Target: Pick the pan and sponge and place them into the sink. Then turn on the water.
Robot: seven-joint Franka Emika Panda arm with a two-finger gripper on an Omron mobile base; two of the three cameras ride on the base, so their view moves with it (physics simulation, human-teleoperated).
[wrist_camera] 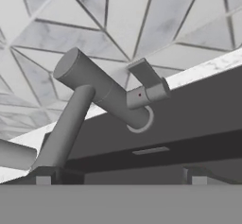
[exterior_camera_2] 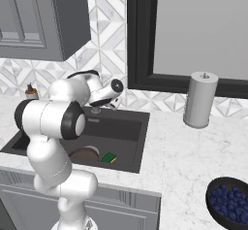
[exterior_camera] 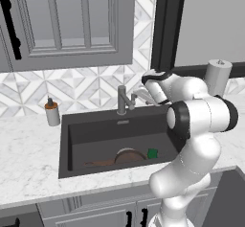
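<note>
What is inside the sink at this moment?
Inside the sink lie the pan, handle toward the left, and the green sponge just right of it. The arm covers the basin's right end in the left view, but the right view shows nothing else there. No water stream is visible.

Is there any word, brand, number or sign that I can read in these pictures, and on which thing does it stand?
None can be read.
soap bottle: plain, no label.
paper towel roll: plain white.
faucet: only a tiny red dot, no letters.
sink: a blank plate on the back wall.
</note>
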